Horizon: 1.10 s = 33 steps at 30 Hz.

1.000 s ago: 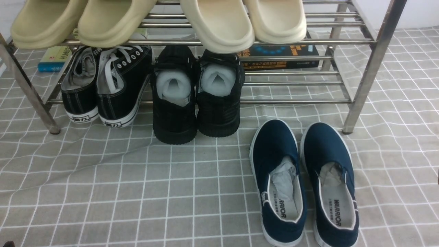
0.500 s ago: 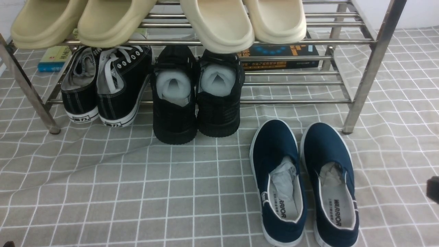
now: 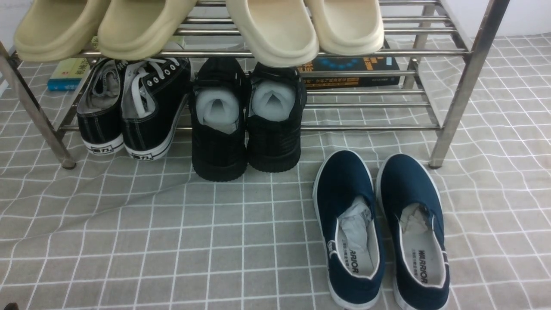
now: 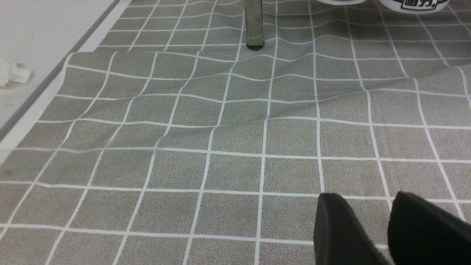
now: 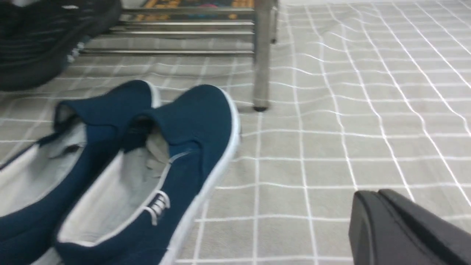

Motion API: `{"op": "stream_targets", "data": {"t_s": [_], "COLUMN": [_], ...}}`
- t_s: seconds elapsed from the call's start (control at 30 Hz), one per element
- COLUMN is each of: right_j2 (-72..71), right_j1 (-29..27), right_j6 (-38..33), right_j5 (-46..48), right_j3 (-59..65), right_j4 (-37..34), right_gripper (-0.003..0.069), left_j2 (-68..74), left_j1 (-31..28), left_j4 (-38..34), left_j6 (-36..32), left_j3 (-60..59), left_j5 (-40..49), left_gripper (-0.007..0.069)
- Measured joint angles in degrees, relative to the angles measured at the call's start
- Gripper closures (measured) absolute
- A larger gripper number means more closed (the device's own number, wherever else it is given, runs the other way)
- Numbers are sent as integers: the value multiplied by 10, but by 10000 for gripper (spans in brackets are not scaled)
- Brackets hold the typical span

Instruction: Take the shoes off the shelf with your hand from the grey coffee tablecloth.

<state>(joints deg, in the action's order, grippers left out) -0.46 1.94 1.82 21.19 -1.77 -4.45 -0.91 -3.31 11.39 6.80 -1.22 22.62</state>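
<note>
Grey checked tablecloth [image 3: 172, 224] covers floor, wrinkled near shelf [image 3: 456, 103]. Left gripper [image 4: 390, 228] over bare cloth, fingers slightly parted, holding nothing. On lower tier from left: black lace-up sneakers [image 3: 129, 107], then all-black shoes [image 3: 247, 125] with white stuffing. Upper tier: beige slippers [image 3: 275, 30]. Navy slip-on shoes [image 3: 381, 228] off shelf, side by side on cloth, just before right front leg. Right gripper [image 5: 379, 217] beside them, fingers closed, empty.

Perhaps a home: shoe rack [image 3: 258, 54].
</note>
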Motion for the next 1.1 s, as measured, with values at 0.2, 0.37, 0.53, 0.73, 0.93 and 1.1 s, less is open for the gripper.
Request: {"op": "stream_targets", "data": {"t_s": [0.2, 0.37, 0.53, 0.73, 0.93, 1.1], "right_j2": [-1, -1, -1, -1, -1, -1], "right_j1": [-35, -35, -36, -37, -37, -37], "right_j6": [-1, -1, -1, -1, -1, -1], "right_j5": [6, 12, 12, 12, 12, 12], "right_j3": [27, 26, 26, 26, 26, 26], "right_j4": [-9, -9, -9, -9, -9, -9], "right_gripper": [639, 638, 635, 627, 624, 617], "left_j2": [0, 0, 0, 0, 0, 0], "left_j1": [0, 0, 0, 0, 0, 0], "left_j4": [0, 0, 0, 0, 0, 0], "left_j6": [0, 0, 0, 0, 0, 0], "left_j3": [0, 0, 0, 0, 0, 0], "left_j5": [0, 0, 0, 0, 0, 0], "left_gripper": [384, 384, 384, 384, 384, 384]}}
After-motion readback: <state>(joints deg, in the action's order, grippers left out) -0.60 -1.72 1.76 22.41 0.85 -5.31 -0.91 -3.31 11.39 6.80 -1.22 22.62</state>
